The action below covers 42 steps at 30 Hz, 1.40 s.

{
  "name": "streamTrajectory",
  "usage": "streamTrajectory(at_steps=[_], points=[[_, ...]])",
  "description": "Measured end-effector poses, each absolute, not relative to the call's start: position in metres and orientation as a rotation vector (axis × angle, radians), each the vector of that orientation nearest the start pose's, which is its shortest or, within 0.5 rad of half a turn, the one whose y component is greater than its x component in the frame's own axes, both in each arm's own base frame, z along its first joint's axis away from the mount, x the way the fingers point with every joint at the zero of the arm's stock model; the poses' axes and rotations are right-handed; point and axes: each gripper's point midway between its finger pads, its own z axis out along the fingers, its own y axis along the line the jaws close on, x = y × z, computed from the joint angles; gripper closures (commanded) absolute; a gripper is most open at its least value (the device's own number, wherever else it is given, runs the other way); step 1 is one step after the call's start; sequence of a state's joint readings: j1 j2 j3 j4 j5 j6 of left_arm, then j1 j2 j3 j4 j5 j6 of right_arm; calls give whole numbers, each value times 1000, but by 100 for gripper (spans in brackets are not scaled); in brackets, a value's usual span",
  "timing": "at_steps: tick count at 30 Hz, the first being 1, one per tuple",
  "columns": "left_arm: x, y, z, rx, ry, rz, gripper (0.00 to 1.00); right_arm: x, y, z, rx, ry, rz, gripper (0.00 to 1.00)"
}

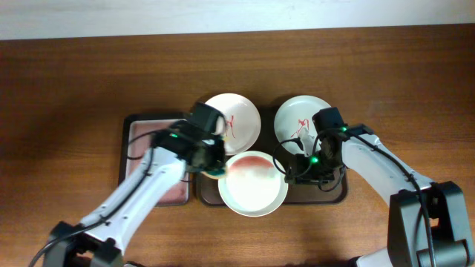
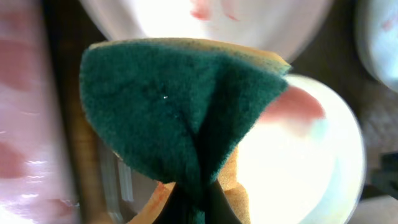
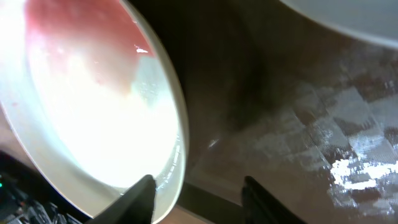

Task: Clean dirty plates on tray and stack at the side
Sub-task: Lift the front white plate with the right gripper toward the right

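Observation:
Three white plates sit on a dark tray [image 1: 338, 194]: a front plate [image 1: 252, 185] with a red smear, a back middle plate [image 1: 236, 119] and a back right plate [image 1: 295, 119], both with red marks. My left gripper [image 1: 211, 165] is shut on a green and yellow sponge [image 2: 168, 106], held at the front plate's left rim [image 2: 298, 162]. My right gripper [image 3: 199, 196] is open at the front plate's right rim [image 3: 93, 106]. One finger is over the plate and the other over the tray [image 3: 298, 124].
A second tray with a pink smeared surface [image 1: 141, 137] lies left of the dark tray and shows in the left wrist view [image 2: 18, 93]. Brown tabletop [image 1: 74, 74] surrounds both trays. The back right plate's edge [image 3: 354, 18] shows in the right wrist view.

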<state>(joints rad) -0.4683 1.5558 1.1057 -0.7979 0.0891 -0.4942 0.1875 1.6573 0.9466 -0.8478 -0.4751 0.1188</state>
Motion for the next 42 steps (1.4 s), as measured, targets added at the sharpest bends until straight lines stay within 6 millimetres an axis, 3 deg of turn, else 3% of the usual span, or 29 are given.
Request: streamTrajectory(at_steps=[4, 7, 12, 14, 16, 18, 21, 23, 25, 28, 30, 33, 36, 37, 38, 39, 41, 42], points=[[308, -100, 89, -140, 2914, -225, 100, 251, 131, 37, -127, 3105, 768, 48], [316, -68, 88, -154, 2901, -186, 100, 247, 139, 28, -182, 3133, 740, 55], [320, -54, 74, -96, 2906, -160, 100, 245, 141, 8, -175, 3188, 697, 87], [321, -53, 61, -92, 2934, -153, 99, 247, 141, 7, -168, 3183, 693, 93], [322, -53, 46, -89, 2971, -145, 63, 247, 141, 8, -159, 3186, 696, 96], [319, -53, 32, -73, 3008, -136, 42, 249, 141, 11, -155, 3190, 685, 96], [322, -52, 28, -70, 3006, -124, 28, 252, 130, 19, -151, 3218, 564, 96], [325, -49, 28, -70, 2994, -99, 26, 260, 121, 33, -159, 3196, 460, 96], [330, -48, 29, -69, 2973, -87, 24, 280, 104, 63, -161, 3095, 284, 96], [339, -48, 30, -68, 2937, -84, 23, 292, 89, 83, -143, 3012, 123, 96], [342, -48, 30, -68, 2926, -85, 22, 296, 75, 95, -155, 2940, -95, 96], [344, -48, 21, -69, 2938, -82, 21, 301, 76, 106, -231, 2837, -324, 96], [348, -48, 6, -70, 2949, -72, 23, 305, 89, 117, -308, 2713, -485, 96], [349, -46, 2, -72, 2952, -61, 27, 305, 95, 122, -328, 2669, -531, 96], [353, -46, 3, -75, 2936, -61, 41, 304, 100, 126, -348, 2623, -577, 96], [355, -46, 3, -73, 2928, -62, 48, 304, 105, 132, -362, 2575, -619, 96], [360, -47, 3, -70, 2907, -66, 58, 304, 112, 142, -376, 2487, -691, 96], [361, -47, 3, -71, 2903, -67, 71, 304, 115, 146, -383, 2450, -718, 96]])
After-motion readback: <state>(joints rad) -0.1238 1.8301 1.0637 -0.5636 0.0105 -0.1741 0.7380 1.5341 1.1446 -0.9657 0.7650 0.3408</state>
